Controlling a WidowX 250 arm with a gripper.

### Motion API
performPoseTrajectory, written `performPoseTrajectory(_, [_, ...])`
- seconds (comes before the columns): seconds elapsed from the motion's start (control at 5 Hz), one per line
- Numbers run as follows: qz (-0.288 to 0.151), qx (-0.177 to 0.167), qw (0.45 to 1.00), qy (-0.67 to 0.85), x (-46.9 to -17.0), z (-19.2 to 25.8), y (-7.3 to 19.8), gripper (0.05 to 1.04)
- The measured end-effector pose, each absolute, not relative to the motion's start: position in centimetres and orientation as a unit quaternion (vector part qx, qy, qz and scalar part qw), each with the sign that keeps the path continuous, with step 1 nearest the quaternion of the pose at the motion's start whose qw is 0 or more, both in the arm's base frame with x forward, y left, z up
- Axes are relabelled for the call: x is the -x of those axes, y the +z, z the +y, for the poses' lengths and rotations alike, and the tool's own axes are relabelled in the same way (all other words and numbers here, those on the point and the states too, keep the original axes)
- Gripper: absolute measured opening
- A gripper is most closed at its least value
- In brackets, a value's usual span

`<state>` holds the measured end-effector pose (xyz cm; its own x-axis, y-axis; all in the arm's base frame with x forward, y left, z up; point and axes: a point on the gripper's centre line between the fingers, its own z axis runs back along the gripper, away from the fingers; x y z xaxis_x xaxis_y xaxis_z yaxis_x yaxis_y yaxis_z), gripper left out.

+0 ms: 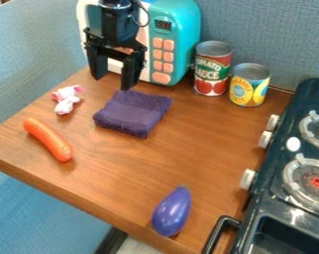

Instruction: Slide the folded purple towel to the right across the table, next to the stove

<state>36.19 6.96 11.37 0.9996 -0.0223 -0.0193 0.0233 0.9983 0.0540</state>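
Nearest the camera, at four o'clock, one dark toy stove [281,201] bounds the wooden counter [116,173], showing two burners [312,182] and four white knobs [247,179]. One purple eggplant [171,212] lies at six, close to the near edge; a broad stretch of wood separates it from the cloth. One orange sausage-shaped toy [48,139] lies at nine, near the left edge, one pink-and-white plush toy [66,99] at ten. At eleven I hold my gripper [113,83], fingers spread apart, near one purple cloth [133,113]. Beyond stand one turquoise toy microwave [179,25] at twelve and two cans [212,68] at one.
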Motion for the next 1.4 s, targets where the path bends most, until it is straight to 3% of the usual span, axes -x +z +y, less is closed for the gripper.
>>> performPoseTrajectory(0.4, [0.029, -0.022, 0.999, 0.037, -36.7, 6.9, 8.6, 0.999])
performPoseTrajectory(0.8, [0.027, -0.057, 0.996, 0.068, -38.0, 8.2, 7.2, 0.999])
performPoseTrajectory(1.0, [0.054, -0.113, 0.987, 0.098, -38.4, 10.0, 6.0, 0.999])
performPoseTrajectory(1.4, [0.066, -0.126, 0.985, 0.095, -38.9, 10.5, 5.5, 0.999])
